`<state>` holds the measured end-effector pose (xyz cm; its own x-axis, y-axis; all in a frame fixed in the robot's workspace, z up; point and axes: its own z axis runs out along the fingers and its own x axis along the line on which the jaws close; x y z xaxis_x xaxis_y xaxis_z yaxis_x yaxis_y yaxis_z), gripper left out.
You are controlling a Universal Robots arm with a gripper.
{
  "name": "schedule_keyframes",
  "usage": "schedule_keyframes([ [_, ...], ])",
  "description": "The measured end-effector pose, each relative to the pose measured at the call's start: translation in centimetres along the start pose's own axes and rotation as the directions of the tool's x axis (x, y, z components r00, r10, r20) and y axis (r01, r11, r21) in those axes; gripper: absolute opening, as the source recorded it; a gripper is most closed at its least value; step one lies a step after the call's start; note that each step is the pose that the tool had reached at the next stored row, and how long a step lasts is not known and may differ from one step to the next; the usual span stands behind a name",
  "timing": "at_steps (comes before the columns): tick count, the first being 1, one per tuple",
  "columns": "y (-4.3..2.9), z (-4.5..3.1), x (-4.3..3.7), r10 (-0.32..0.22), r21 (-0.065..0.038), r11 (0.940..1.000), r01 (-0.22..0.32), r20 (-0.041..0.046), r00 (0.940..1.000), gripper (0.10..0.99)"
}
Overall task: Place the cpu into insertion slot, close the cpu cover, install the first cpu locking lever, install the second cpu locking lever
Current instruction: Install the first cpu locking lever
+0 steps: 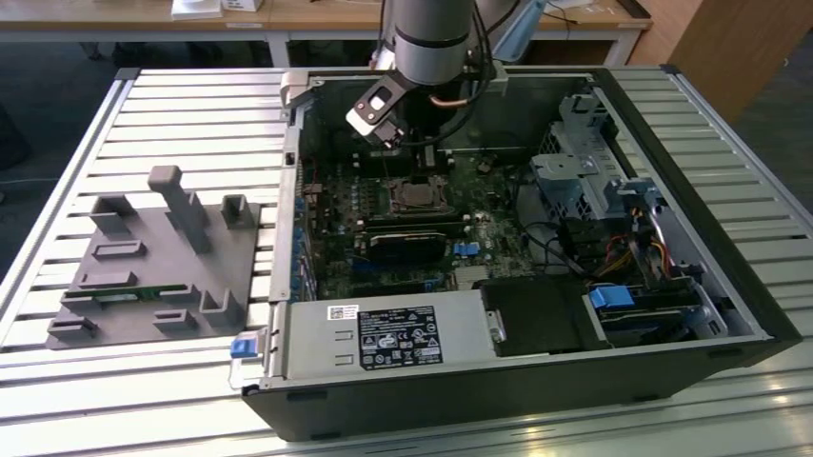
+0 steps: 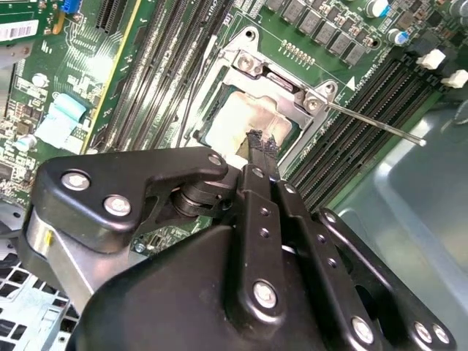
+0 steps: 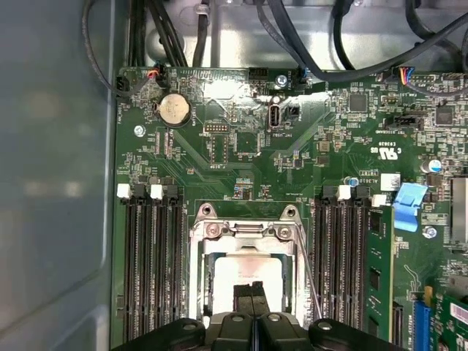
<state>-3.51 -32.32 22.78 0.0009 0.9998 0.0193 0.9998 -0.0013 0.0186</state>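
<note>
The cpu (image 3: 232,276) (image 2: 232,117) lies in the insertion slot (image 1: 413,196), its pale metal face showing in both wrist views. The silver cpu cover (image 3: 244,232) (image 2: 257,72) lies flat around it, framing the face through its cut-out. One thin wire locking lever (image 2: 380,124) (image 3: 308,276) angles out from a corner of the socket. My gripper (image 2: 260,148) (image 3: 253,292) (image 1: 409,164) hangs right over the cpu face with its two black fingers pressed together and nothing visible between them.
Black memory slots (image 3: 150,263) flank the socket on both sides. The open case holds a grey power supply (image 1: 381,335), a black heatsink-like block (image 1: 406,244) and a drive cage (image 1: 578,181). A grey fixture block (image 1: 159,257) sits at the exterior view's left.
</note>
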Motion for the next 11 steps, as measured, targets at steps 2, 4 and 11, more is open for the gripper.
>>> schedule_keyframes([
  [2, 0.0, -0.24, 0.01, 0.0, 0.0, 1.0, 0.0, 0.0, 1.0, 0.106],
  [4, 0.01, -0.49, 0.01, 0.0, 0.0, 1.0, 0.0, 0.0, 1.0, 0.106],
  [11, 0.03, -1.46, 0.03, 0.0, 0.0, 1.0, 0.0, 0.0, 1.0, 0.106],
])
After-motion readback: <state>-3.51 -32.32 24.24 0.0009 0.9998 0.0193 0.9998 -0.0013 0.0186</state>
